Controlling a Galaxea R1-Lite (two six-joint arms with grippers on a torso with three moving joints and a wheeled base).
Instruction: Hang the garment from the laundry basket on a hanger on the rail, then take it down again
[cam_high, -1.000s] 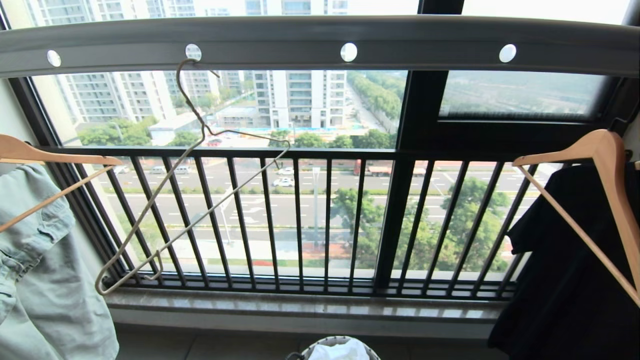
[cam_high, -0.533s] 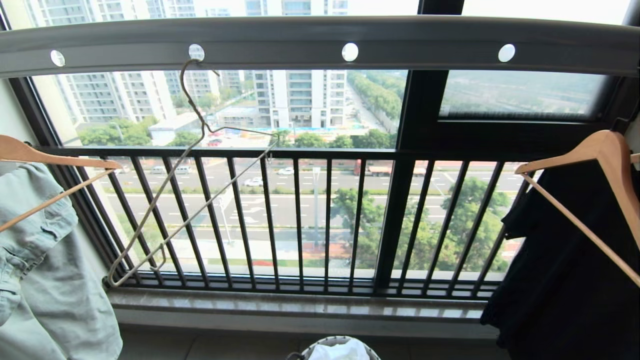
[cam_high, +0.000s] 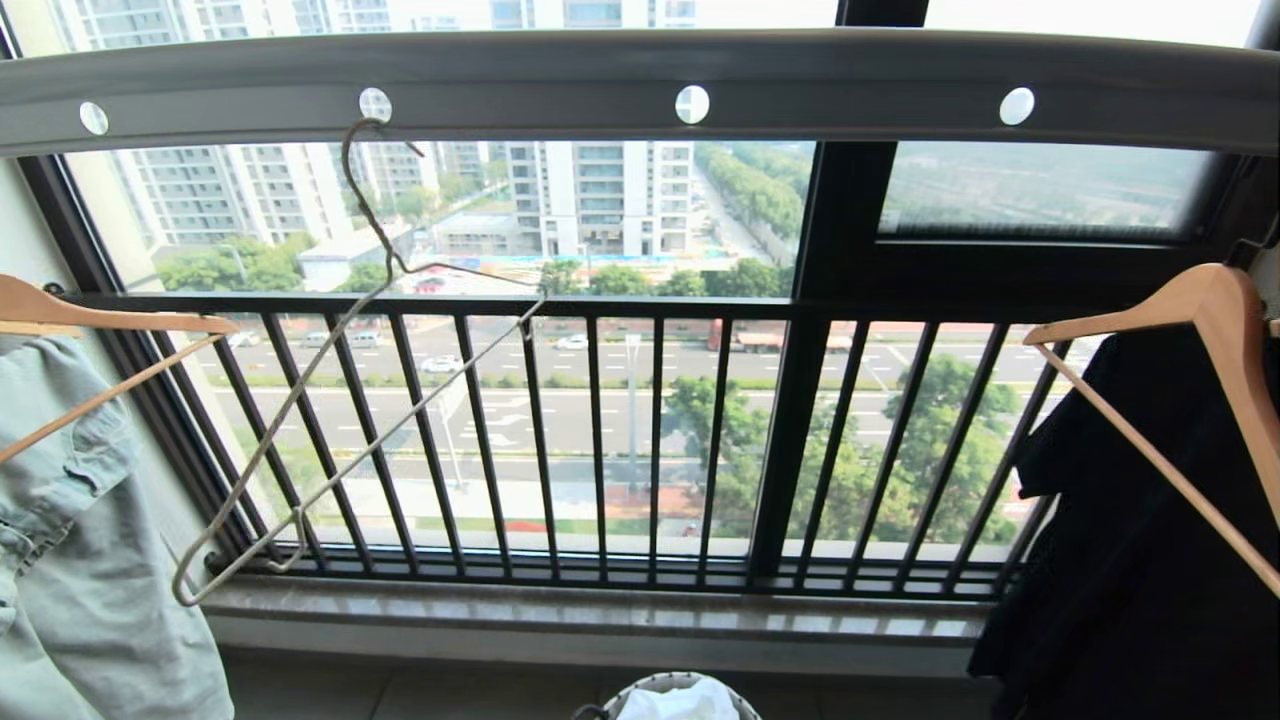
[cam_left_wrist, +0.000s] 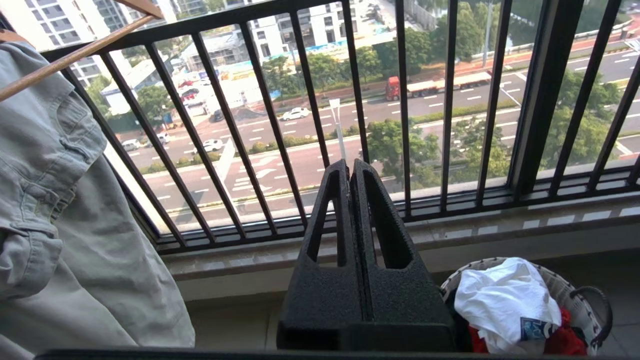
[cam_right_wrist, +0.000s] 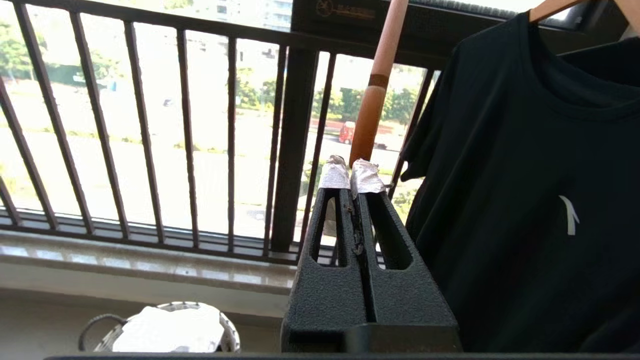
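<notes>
Both grippers clenched and empty, shirt in the basket

The garment (cam_left_wrist: 505, 300) lay in the laundry basket (cam_left_wrist: 597, 305) below the sill; the hanger (cam_high: 360, 380) hung bare and tilted from the rail (cam_high: 640, 85). The left gripper (cam_left_wrist: 350, 165) and right gripper (cam_right_wrist: 352, 172) should open before reaching down.

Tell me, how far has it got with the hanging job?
Judging by the layout, either it hasn't begun or the shirt is already back down. The white T-shirt lies in the round woven basket, and the thin wire hanger hangs bare and tilted from the grey holed rail. Both the left gripper and right gripper are shut, holding nothing.
</notes>
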